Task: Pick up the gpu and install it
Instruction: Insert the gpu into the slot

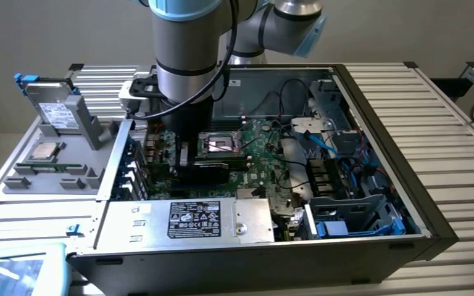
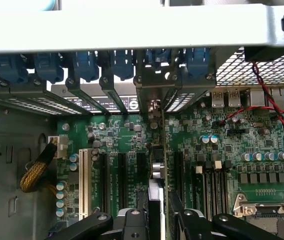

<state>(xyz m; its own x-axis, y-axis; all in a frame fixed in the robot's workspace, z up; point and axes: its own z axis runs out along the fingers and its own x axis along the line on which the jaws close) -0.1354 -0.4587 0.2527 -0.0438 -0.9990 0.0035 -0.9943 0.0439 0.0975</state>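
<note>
Around the pincer (image 2: 158, 216) the motherboard (image 2: 127, 135) is crowded: black expansion slots (image 2: 122, 180) and a white slot (image 2: 84, 180) lie to one side, the CPU socket (image 2: 267, 215) and a red wire (image 2: 274, 102) to the other. Just ahead, rear slot brackets (image 2: 107, 100) and blue clips (image 2: 87, 65) sit under the case edge (image 2: 132, 25), leaving little room that way. The gpu (image 2: 160, 172) stands edge-on between the fingers (image 2: 132, 222), which are clamped on it, its far end reaching the brackets.

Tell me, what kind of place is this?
Most likely a robotics lab or test bench for computer assembly: an open computer case lies on a slatted metal table, a robot arm reaches into it, and a hard drive sits in a grey holder alongside.
</note>
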